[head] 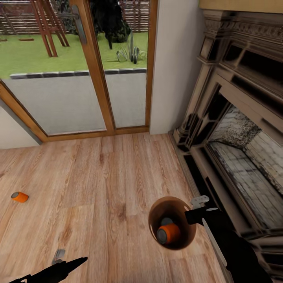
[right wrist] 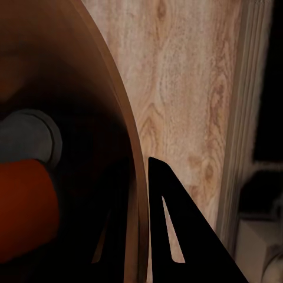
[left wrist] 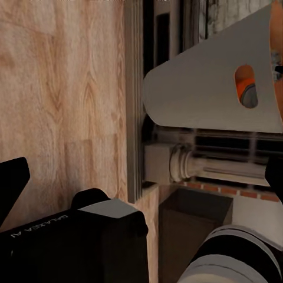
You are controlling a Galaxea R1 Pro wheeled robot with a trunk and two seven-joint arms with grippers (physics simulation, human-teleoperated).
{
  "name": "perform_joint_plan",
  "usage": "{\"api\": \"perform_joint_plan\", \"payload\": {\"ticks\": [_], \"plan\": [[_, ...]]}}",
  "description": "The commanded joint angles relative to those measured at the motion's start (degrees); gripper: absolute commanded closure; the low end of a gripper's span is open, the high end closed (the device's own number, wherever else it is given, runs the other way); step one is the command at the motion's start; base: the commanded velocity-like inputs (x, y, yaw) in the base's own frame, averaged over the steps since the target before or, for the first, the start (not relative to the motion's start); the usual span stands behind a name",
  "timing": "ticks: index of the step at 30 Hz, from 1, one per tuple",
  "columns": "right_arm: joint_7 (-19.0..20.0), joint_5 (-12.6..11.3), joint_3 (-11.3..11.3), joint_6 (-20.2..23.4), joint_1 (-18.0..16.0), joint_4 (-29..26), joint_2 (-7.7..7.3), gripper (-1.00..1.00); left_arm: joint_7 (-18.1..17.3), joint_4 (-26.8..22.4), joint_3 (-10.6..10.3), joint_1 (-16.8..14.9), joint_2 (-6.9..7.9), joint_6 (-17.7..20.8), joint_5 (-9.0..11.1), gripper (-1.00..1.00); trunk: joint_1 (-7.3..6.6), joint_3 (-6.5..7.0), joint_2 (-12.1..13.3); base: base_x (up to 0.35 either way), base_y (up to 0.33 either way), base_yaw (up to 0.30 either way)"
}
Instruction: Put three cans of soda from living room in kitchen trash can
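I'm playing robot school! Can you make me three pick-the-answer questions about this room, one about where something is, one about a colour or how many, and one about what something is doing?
1. Where does the loose orange can lie?
A. on the wood floor
B. in the fireplace
C. out on the grass

2. What colour is the bin inside?
A. blue
B. brown
C. green

3. How is the bin kept up?
A. it stands by the glass door
B. it hangs on a wall
C. the right gripper grips its rim

Answers: 1 A, wood planks lie around it. 2 B, its inner wall is brown. 3 C, the fingers straddle its rim.
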Motion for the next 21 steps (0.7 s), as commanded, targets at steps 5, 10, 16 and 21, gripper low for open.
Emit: {"api": "perform_joint_plan", "payload": {"ticks": [5, 10, 16, 21], "plan": [[0.34, -0.80, 0.02, 0.02, 0.00, 0.03, 0.01, 1.00, -0.01, -0.02, 0.00, 0.00, 0.00, -0.02, 0.00, -1.00, 0.00, 0.48, 0.00, 0.000, 0.000, 0.000], [0.34, -0.80, 0.08, 0.02, 0.00, 0.04, 0.01, 1.00, -0.01, -0.05, 0.00, 0.00, -0.03, -0.02, 0.00, -1.00, 0.00, 0.95, 0.00, 0.000, 0.000, 0.000], [0.34, -0.80, 0.09, 0.02, 0.00, 0.06, 0.01, 1.00, -0.01, -0.06, -0.03, 0.00, -0.06, -0.02, 0.00, -1.00, 0.00, 1.51, 0.00, 0.000, 0.000, 0.000], [0.34, -0.80, 0.08, 0.02, 0.00, 0.06, 0.01, 1.00, -0.01, -0.08, -0.04, 0.00, -0.05, -0.02, 0.00, -1.00, 0.00, 1.99, 0.00, 0.000, 0.000, 0.000]]}}
